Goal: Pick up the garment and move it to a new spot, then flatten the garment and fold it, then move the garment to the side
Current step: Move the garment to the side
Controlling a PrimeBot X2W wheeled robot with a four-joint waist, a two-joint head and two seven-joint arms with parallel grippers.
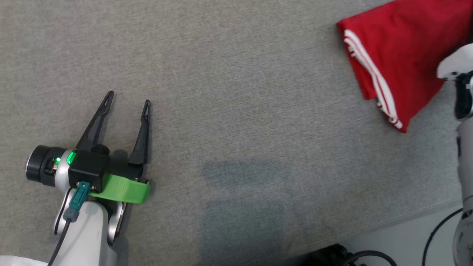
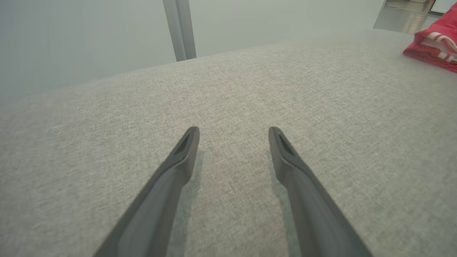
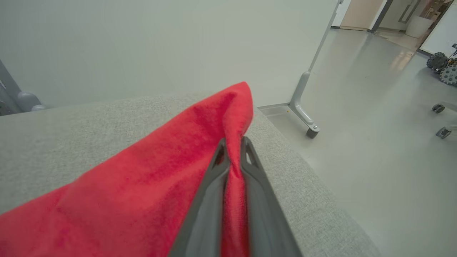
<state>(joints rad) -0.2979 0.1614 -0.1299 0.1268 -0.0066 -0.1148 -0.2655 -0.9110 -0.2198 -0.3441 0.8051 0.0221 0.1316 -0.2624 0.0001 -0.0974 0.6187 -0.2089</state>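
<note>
Folded red garment [image 1: 399,55] with white stripes, far right on grey fabric table [image 1: 236,111], right gripper [image 3: 234,144] clenched on its edge, left gripper [image 1: 127,101] spread wide, empty, near left.

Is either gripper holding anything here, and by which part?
The right gripper is shut on the red garment, pinching a raised fold of its cloth between the fingers. The left gripper is open and holds nothing.

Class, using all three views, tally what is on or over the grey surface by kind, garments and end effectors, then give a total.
garment: 1
end effectors: 2 (left end effector open, right end effector shut on the garment)
Total: 3
</note>
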